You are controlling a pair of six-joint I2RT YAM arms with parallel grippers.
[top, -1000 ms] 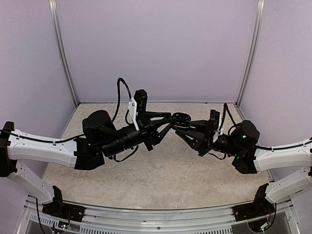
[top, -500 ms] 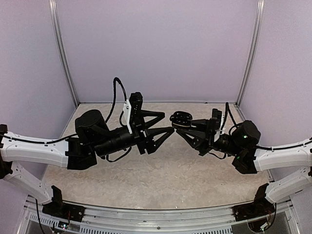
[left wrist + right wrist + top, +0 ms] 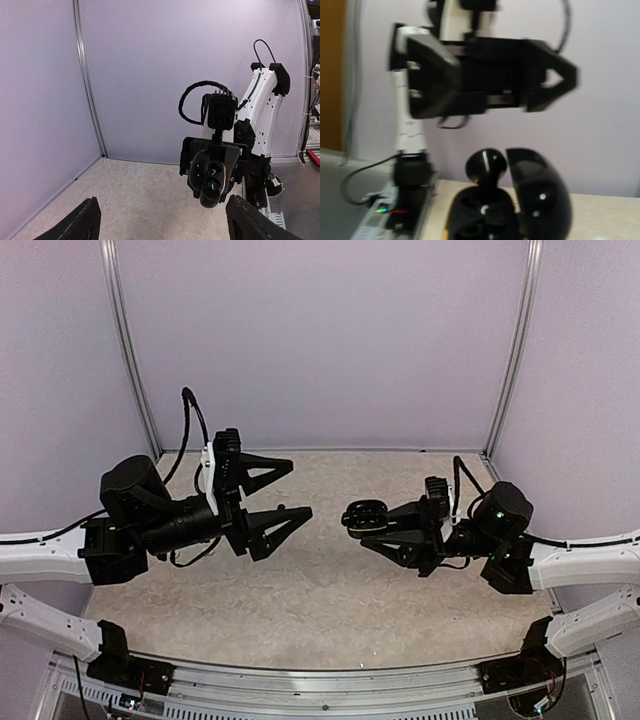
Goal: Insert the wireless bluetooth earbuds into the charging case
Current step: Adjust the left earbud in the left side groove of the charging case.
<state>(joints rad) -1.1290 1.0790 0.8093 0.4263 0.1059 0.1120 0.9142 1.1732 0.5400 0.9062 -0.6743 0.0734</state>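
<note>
Earbud (image 3: 486, 164), glossy black, was seen standing proud of the open charging case (image 3: 365, 515), which was clamped by the right tool (image 3: 368, 527) above the desk (image 3: 330, 590). The left tool (image 3: 300, 488) was spread wide, empty, well apart. Seating was judged unfinished (a gentle press would be needed).

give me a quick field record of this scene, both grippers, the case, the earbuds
left gripper: open, holding nothing, apart from the case
right gripper: shut on the glossy black rounded plastic charging case, held in the air above the table
case lid: open, swung to one side of the base
earbuds: one seen, glossy black, standing proud of the open case's base
surface: beige marbled table
surround: pale purple walls
</note>
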